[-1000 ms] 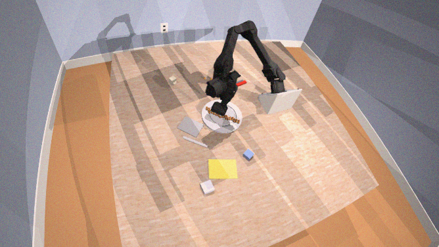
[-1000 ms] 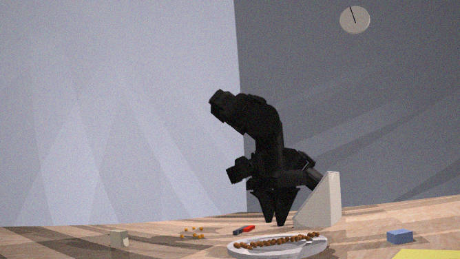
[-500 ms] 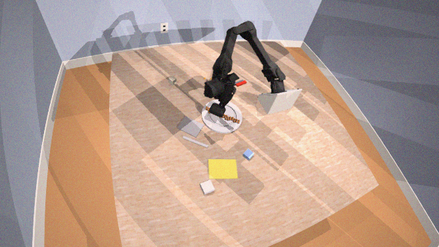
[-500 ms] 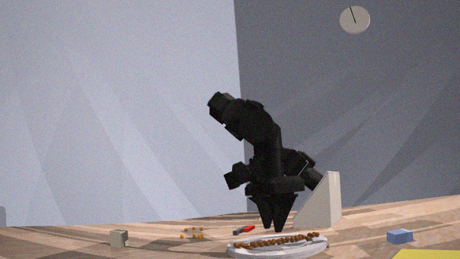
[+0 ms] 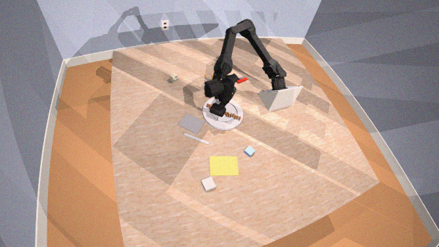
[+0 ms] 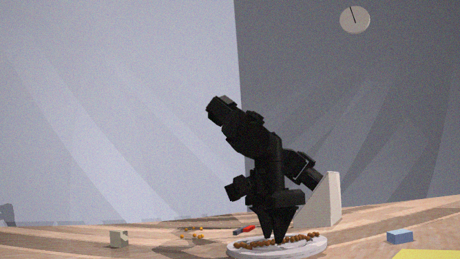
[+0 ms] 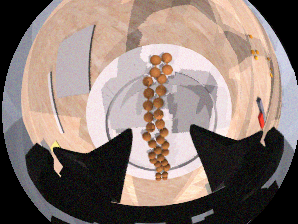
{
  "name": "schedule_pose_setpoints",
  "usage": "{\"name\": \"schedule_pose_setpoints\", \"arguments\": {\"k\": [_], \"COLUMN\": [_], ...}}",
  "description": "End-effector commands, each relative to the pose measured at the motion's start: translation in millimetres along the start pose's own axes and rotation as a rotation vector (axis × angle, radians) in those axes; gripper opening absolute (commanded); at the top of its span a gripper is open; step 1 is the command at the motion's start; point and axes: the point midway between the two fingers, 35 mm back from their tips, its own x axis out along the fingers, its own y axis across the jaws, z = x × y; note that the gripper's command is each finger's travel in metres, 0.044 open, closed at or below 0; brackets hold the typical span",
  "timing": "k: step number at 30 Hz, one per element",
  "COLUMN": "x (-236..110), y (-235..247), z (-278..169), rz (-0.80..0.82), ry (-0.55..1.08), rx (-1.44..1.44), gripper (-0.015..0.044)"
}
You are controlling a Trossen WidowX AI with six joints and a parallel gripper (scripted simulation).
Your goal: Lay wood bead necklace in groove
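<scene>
Top view shows a pale wood-grain bench set on an orange floor, ringed by a low cream border, with grey-blue walls behind; a small white outlet plate sits on the back wall and a round wall clock hangs on the darker side wall.

One round white bead board lies near the middle of the bench, toward the back edge. One brown wood bead necklace lies stretched in a doubled line straight across the board, on its face and crossing the circular groove.

Elsewhere on the bench: one grey flat square and one white stick just beside the board, one yellow square sheet, one light blue block, one white block, one small beige cube, one red-tipped tool and several loose orange beads.

One black arm rises from a white wedge base, arches high toward the back edge and bends down over the board. Its gripper points straight down, jaws partly spread on either side of the necklace's near end, gripping nothing.
</scene>
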Motion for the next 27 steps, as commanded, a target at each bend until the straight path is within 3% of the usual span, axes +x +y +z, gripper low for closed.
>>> {"name": "schedule_pose_setpoints", "arguments": {"k": [1, 5, 17, 27], "x": [4.8, 4.8, 2.7, 2.7], "y": [-2.1, -2.1, -0.8, -0.8], "z": [-3.1, -3.1, -1.4, -1.4], "rz": [-0.011, -0.011, -0.004, -0.004], "ry": [0.003, 0.003, 0.003, 0.003], "rx": [-0.013, -0.013, -0.004, -0.004], "gripper": [0.0310, 0.0310, 0.0000, 0.0000]}}
